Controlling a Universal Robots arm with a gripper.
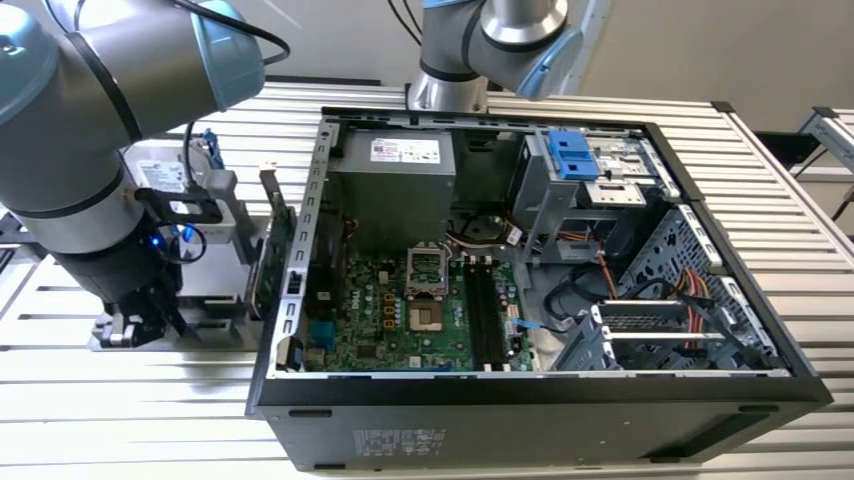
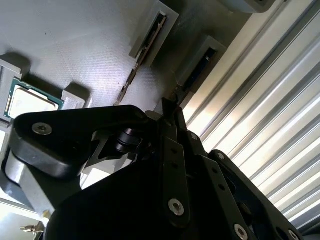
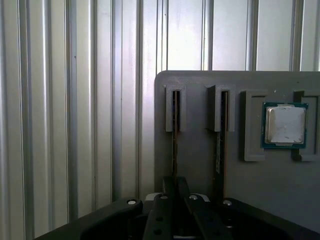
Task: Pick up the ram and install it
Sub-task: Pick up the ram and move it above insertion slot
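Observation:
Two ram sticks stand on edge in slots of a grey holder [image 3: 200, 165]. The ram [image 3: 175, 125] nearest the holder's edge runs down between my gripper's [image 3: 175, 184] black fingers, which look shut on its thin edge. In the second wrist view the same ram [image 2: 198, 69] leads into the gripper [image 2: 172, 111], and the other stick [image 2: 142, 52] lies beside it. In the exterior view the gripper [image 1: 134, 325] is low over the holder [image 1: 214, 300], on the exterior view's left of the open computer case [image 1: 534, 400].
A processor chip [image 3: 285, 125] lies in a recess of the holder beside the sticks. The case holds the motherboard [image 1: 400, 310] with long memory slots [image 1: 487, 315]. A silver drive [image 1: 174, 175] stands behind the holder. The ribbed metal table [image 3: 65, 125] surrounds everything.

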